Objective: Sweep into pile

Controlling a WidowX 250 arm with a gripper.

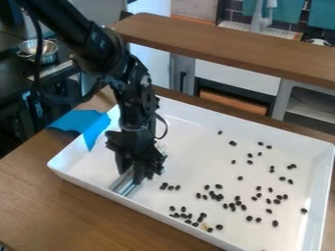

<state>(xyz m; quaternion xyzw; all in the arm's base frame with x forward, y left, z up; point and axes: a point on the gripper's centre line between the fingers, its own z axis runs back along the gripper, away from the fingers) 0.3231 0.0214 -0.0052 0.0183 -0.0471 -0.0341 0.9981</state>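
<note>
Dozens of black beans (249, 218) lie scattered over the white tray (196, 152), middle to right; over on its left, the gripper (138, 171) has a silvery metal strip (123, 183) pinched in its fingers.

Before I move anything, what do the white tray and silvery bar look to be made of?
The white tray: glossy, probably plastic, judging by its smooth, rounded rim, though enamel is possible. The silvery bar: smooth, likely metal, from its bright streaks, though shiny plastic could look similar.
</note>
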